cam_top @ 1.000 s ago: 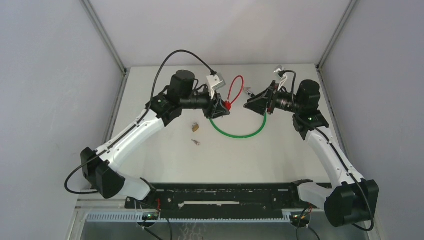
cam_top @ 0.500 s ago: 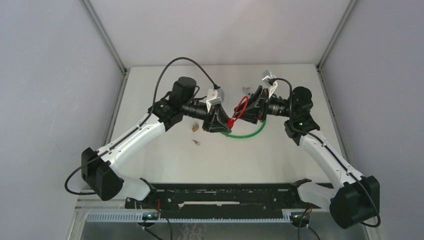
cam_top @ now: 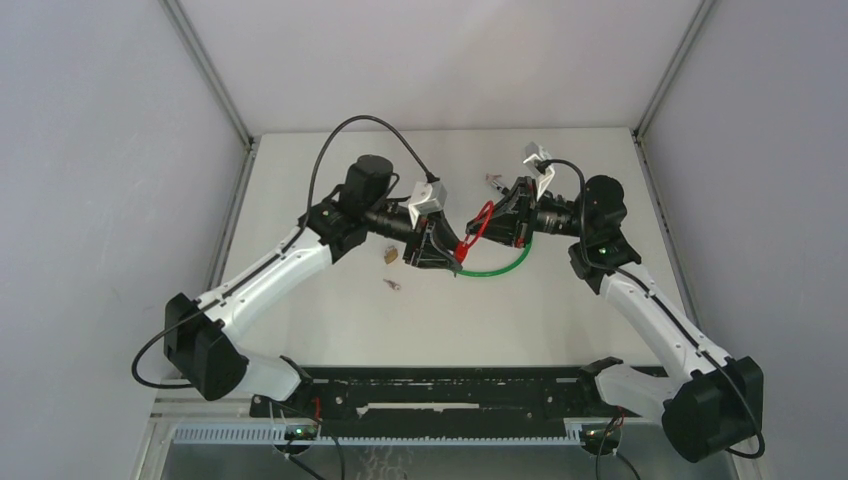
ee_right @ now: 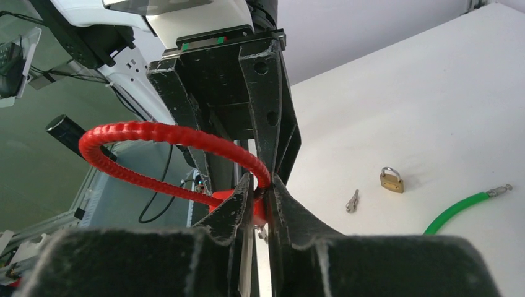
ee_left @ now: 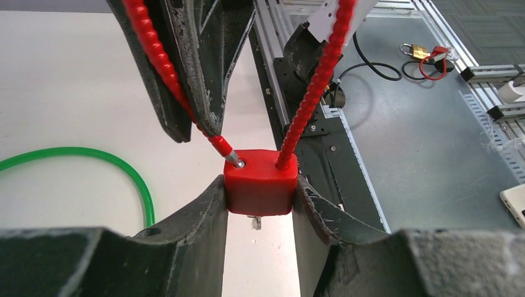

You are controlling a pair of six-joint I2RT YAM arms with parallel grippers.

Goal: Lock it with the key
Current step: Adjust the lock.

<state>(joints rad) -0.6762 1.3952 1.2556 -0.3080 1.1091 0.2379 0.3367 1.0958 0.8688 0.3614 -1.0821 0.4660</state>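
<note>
While left hand (ee_left: 260, 185) clamps red lock body (ee_left: 259, 193), right hand (ee_right: 260, 189) pinches cable (ee_right: 155, 132); metal stub (ee_left: 254, 223) beneath unclear

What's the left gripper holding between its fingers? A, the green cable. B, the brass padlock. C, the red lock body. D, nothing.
C: the left wrist view shows the red lock body clamped between the fingers of the left gripper; the green cable and brass padlock lie on the table.
</note>
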